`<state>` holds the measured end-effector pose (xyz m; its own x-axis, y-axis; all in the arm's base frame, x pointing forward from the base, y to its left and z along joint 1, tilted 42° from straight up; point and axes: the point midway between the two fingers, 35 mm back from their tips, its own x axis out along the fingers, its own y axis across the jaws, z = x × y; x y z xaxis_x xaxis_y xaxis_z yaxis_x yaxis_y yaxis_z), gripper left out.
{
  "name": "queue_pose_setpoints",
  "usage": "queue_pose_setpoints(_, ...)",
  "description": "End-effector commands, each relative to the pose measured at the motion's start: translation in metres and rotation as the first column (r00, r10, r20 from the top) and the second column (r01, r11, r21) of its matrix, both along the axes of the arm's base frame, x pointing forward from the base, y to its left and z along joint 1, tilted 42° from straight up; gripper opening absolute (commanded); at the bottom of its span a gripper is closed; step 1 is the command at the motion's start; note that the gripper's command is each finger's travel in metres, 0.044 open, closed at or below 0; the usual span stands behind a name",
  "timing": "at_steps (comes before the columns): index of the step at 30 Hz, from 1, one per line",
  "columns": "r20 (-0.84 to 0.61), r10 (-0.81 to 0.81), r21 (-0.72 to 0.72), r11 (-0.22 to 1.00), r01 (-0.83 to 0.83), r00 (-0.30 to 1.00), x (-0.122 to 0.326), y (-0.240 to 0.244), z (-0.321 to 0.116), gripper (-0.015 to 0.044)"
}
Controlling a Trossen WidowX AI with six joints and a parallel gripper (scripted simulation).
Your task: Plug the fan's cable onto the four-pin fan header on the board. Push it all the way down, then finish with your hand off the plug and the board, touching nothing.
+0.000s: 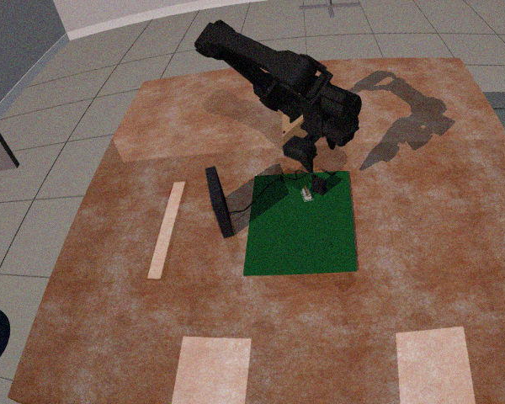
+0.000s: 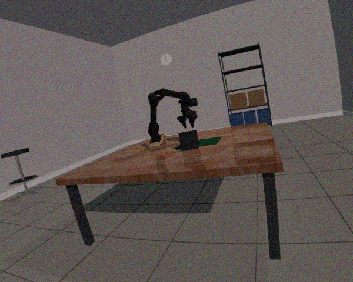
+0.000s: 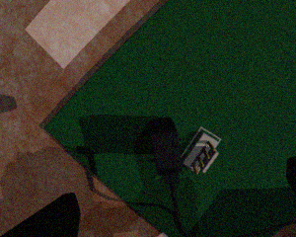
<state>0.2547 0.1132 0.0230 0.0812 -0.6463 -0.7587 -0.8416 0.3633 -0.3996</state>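
Note:
The green board (image 1: 302,243) (image 2: 211,141) (image 3: 227,64) lies flat on the table. The pale four-pin header (image 1: 306,194) (image 3: 201,153) is near the board's edge on the arm's side, with its pins bare. The dark plug (image 1: 319,184) (image 3: 167,150) rests on the board right beside the header, not on its pins. Its thin black cable (image 1: 261,195) (image 3: 133,202) loops past the board's edge and runs to the fan (image 1: 219,202) (image 2: 188,140), a black square slab standing on edge. My gripper (image 2: 188,127) (image 3: 184,188) is open and empty, pointing down above the plug and header.
The brown table (image 1: 114,348) (image 2: 119,168) carries a pale narrow strip (image 1: 167,230) beyond the fan and pale patches (image 1: 212,369) (image 1: 433,365) near its front. The arm's light wooden base (image 1: 289,125) (image 2: 158,145) stands behind the board. The fan stands upright beside the board.

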Motion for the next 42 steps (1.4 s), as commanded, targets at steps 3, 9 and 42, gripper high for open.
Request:
queue_pose_setpoints(3, -0.009, -0.004, -0.016, 1.000, 0.004, 1.000, -0.002, -0.037, -0.034, 0.0440)
queue_pose_setpoints(9, -0.009, -0.004, -0.016, 1.000, 0.004, 1.000, -0.002, -0.038, -0.036, 0.0440)
queue_pose_setpoints(42, -0.008, -0.009, -0.014, 1.000, 0.009, 1.000, 0.001, -0.068, -0.070, 0.0387)
